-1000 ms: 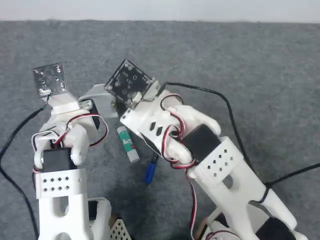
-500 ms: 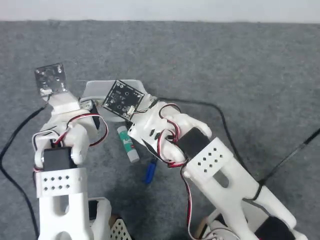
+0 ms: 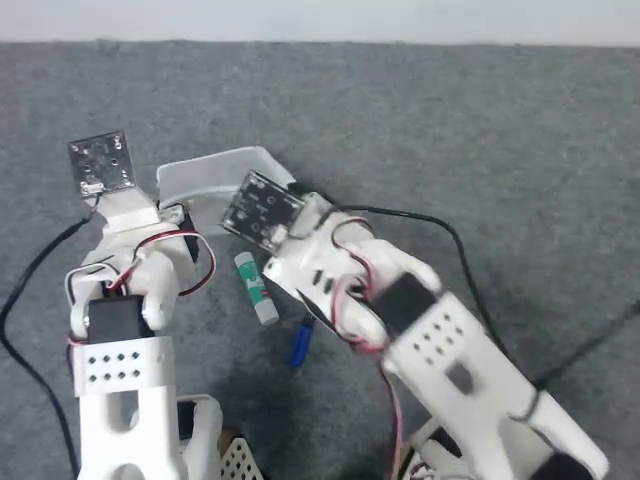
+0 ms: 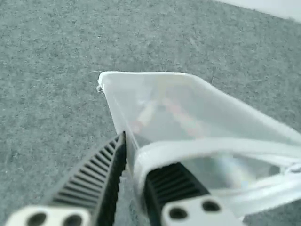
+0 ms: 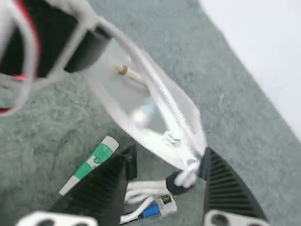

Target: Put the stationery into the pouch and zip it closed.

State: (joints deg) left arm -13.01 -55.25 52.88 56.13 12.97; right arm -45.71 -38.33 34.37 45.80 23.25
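Swung lower over the pouch (image 5: 141, 99) since a second ago, the right gripper (image 5: 168, 154) stands wide, its jaws on either side of the pouch's zipper end. At the other end, the left gripper (image 4: 131, 153) pinches the pouch's rim. A glue stick (image 3: 255, 287) and a blue pen (image 3: 300, 340) lie on the carpet (image 3: 480, 130) between the arms.

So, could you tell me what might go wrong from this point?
The glue stick and blue pen lie on the carpet, outside the pouch; zipping now would probably leave them out. The left gripper pinches just one edge of the pouch, so a pull from the open right gripper near the zipper might slip it free.
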